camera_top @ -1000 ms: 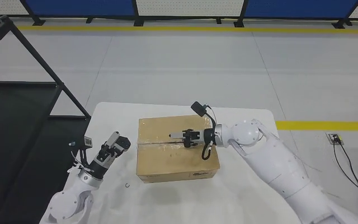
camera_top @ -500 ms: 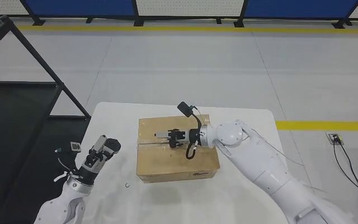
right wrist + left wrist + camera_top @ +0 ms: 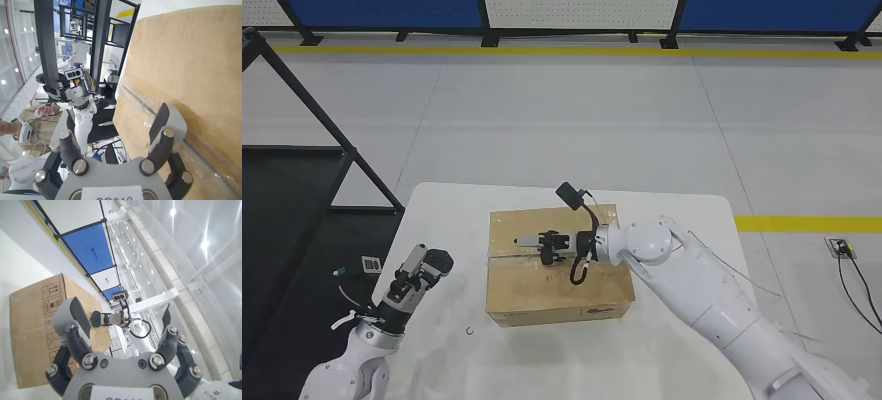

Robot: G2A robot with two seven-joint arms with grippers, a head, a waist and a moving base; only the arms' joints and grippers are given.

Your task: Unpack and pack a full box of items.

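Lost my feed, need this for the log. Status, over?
Right claw open, over box top by taped seam. Left claw open, empty, beside box. Box shut. Small black piece on table, clear of both.

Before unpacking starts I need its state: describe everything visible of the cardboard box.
The cardboard box is plain brown, rectangular and closed, its top flaps sealed with clear tape along the middle seam. One side carries black printed handling symbols. It sits flat on the white table. The right gripper, open, lies low over the taped seam; contact cannot be told. The left gripper is apart from it.
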